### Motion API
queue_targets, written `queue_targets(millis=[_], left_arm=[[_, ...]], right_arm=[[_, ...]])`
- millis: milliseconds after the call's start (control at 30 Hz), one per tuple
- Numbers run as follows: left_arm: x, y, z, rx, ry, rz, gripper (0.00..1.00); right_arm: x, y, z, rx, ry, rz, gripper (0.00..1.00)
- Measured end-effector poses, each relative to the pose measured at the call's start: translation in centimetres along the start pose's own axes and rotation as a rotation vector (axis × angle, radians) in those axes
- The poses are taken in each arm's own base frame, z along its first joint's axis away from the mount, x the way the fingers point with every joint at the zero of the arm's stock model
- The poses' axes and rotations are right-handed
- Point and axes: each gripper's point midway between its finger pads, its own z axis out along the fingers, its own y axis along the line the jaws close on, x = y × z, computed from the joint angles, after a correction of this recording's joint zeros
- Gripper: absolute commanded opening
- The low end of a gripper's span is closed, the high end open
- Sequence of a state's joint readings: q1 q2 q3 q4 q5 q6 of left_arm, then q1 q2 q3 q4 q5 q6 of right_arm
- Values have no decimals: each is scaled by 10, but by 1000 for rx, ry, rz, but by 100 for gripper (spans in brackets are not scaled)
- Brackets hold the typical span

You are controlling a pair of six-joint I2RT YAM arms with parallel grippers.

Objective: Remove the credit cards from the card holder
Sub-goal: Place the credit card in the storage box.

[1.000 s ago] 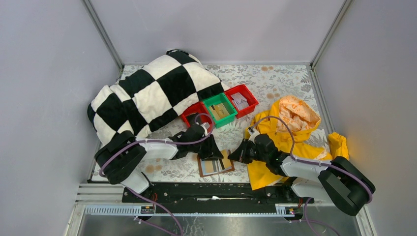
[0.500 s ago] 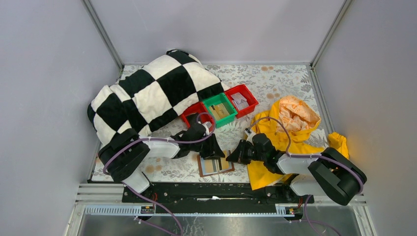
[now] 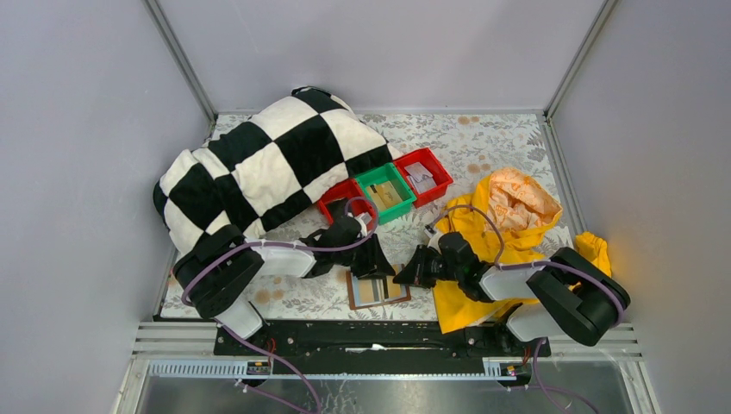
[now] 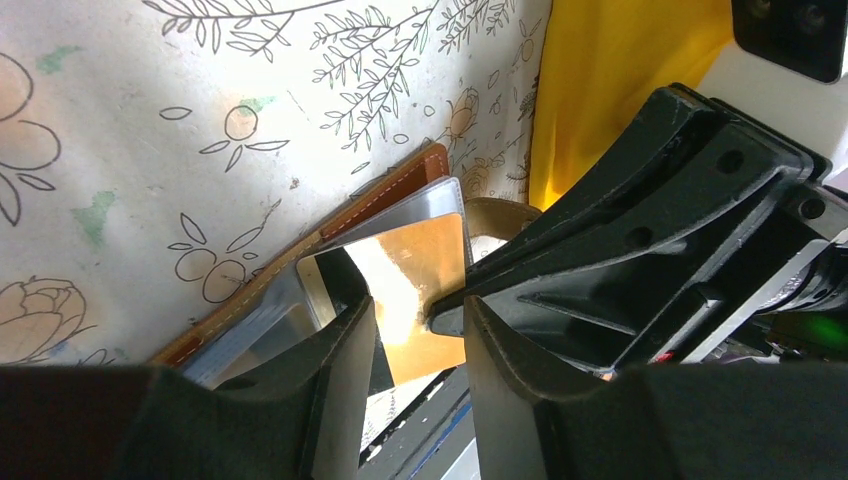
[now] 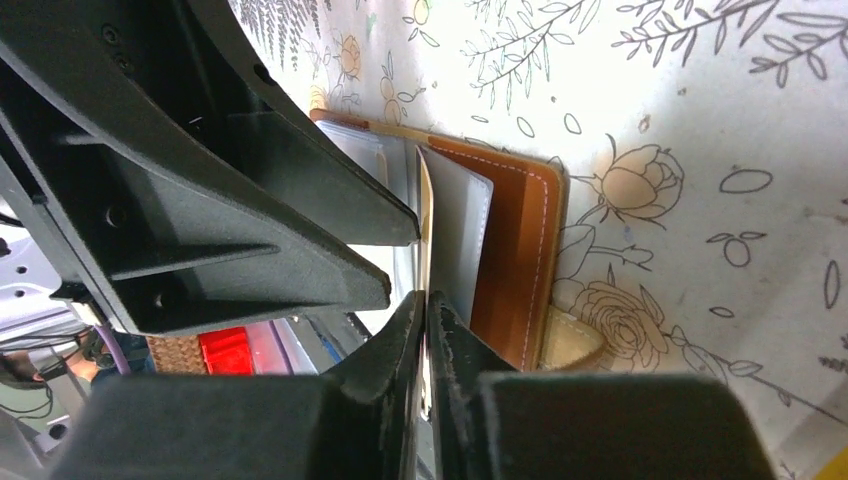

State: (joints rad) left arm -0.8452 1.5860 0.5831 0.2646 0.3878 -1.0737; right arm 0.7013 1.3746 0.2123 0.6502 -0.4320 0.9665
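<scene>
The right gripper (image 5: pixel 425 300) pinches gold card (image 4: pixel 425 262) — left gripper (image 4: pixel 418 330) spread alongside, yellow jacket (image 4: pixel 610 70) near

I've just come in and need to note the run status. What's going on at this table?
Two robot arms are working on an open brown card holder lying on the table near their bases. The right gripper is shut on the edge of a gold card, which looks only partly out of its pocket. The left gripper is open, with its fingers down at the holder, both on the same side of that card.
</scene>
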Motion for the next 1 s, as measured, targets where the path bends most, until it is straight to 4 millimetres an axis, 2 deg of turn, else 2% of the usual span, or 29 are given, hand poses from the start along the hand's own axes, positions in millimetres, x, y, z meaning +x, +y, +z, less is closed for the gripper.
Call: queue_targets(millis=[33,167,300,367,433,533,633,700,767,833,1000], left_arm=[[0,0,0,0,0,0,42],[0,-1,-3,-3,-2,0,43],[-1,-6,-18,-30,-15,22,46],[-7,-20,-30,-26,-37,54,49],[-17,-44,-46,3,-78,100,51],[-38,-83,-79,50,-173,172,52],[-64,-100,-118,61,-291,201,55],[-82,-91,-142,30,-369,180,56],[-98,-69,-163,-41,-439,135,57],[-105,-50,-179,-105,-483,102,58],[-97,-14,-194,-216,-498,58,62]], right_arm=[[0,0,1,-1,4,3,0],[0,2,2,-6,7,3,0],[-8,13,-3,-3,-10,-43,0],[-18,24,-9,4,-42,-91,0],[-30,34,-16,16,-79,-140,0],[-53,56,-29,52,-147,-228,0],[-85,82,-42,117,-217,-323,0],[-107,96,-48,168,-261,-387,0],[-132,109,-51,228,-303,-450,0],[-154,117,-51,292,-333,-502,0],[-206,123,-37,466,-371,-619,0]])
